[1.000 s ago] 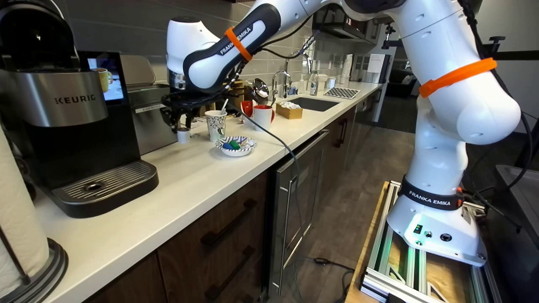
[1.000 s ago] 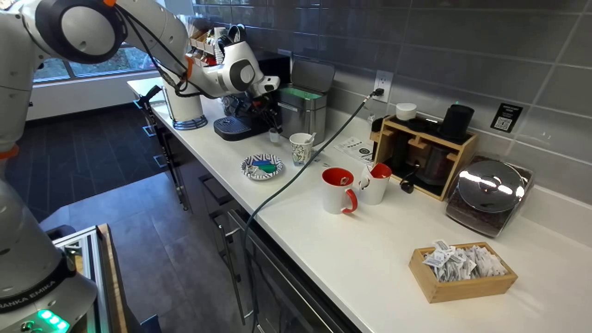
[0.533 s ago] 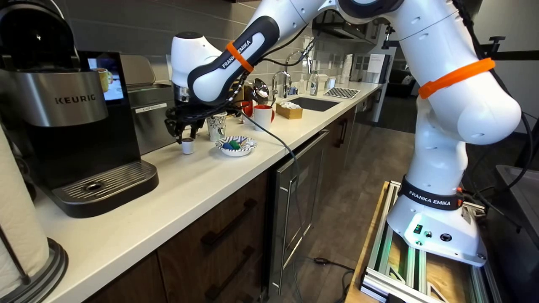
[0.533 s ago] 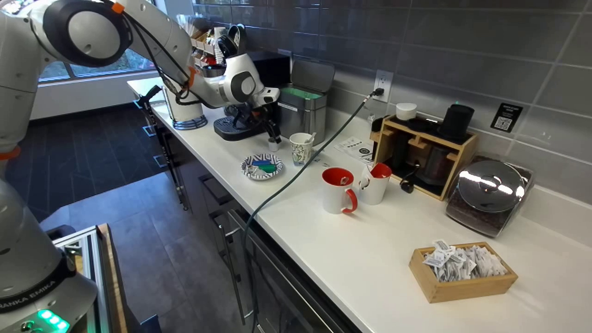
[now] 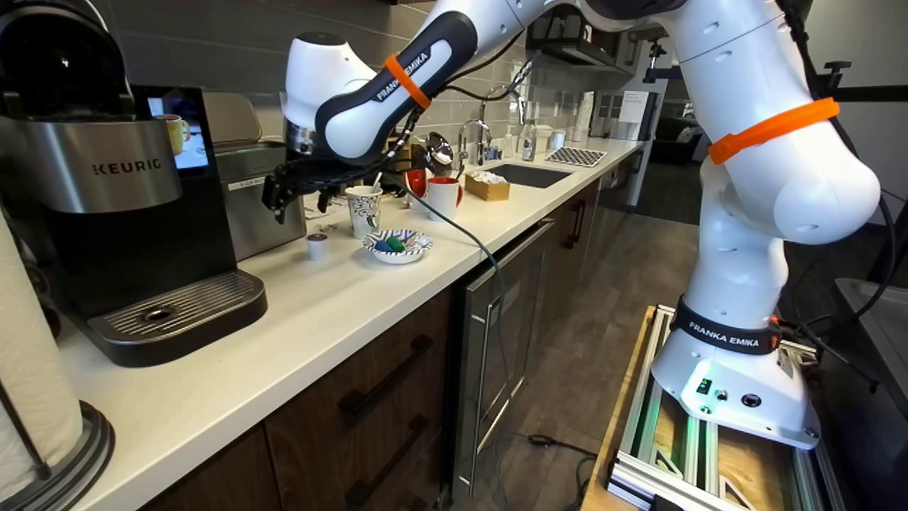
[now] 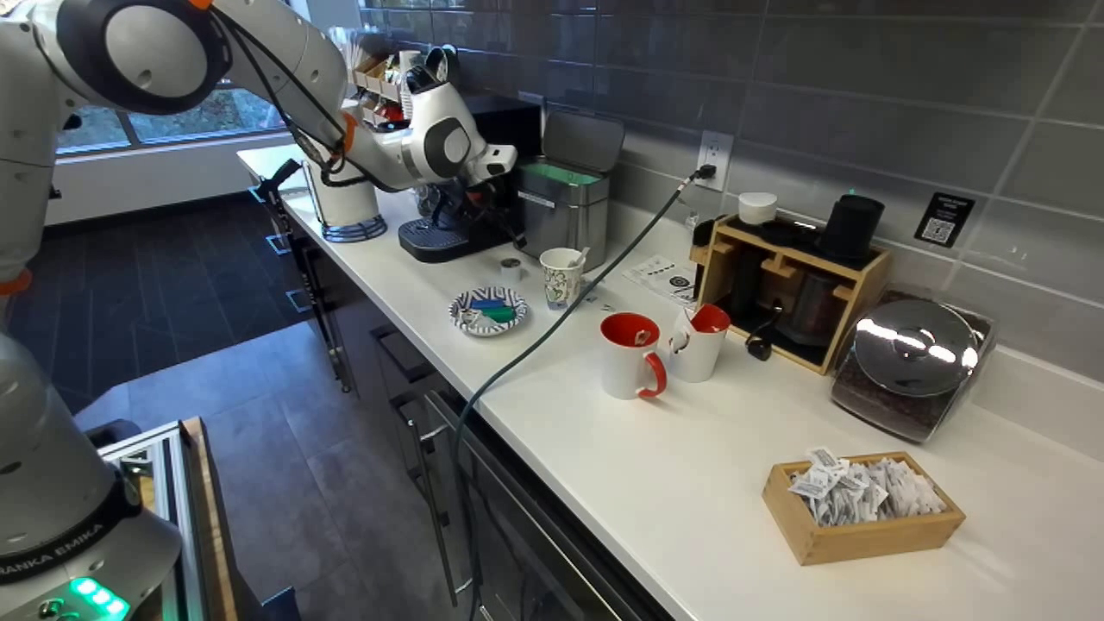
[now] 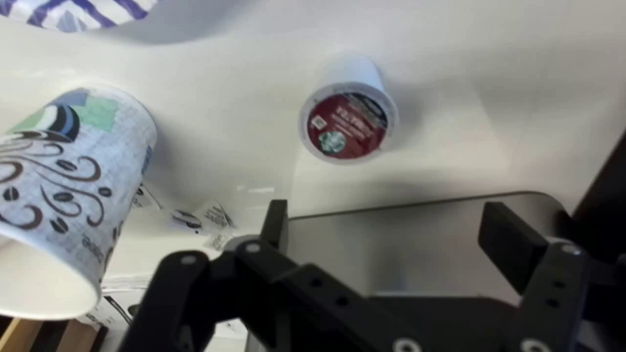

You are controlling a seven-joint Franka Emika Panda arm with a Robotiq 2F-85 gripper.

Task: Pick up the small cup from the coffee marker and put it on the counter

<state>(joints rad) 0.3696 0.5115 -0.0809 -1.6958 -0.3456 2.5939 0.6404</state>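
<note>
Long white counter here, running from near left to far right in an exterior view, grey tiled wall behind it, sink toward the far end, dark drawers below, dark floor alongside. And there's the gripper, up in the air over the counter, jaws spread wide! The small cup stands upright on the counter, lower than the gripper and apart from it, between the coffee maker and the paper cup. Now the count. One coffee maker, on the left in both exterior views. One metal bin, lid up. One small cup, dark red on top. One paper cup with a stick poking out, and near it one patterned bowl with blue and green things in it. Two red-and-white mugs, close together. One wooden box, packed with white sachets, near right in an exterior view. One wooden rack by the wall.
</note>
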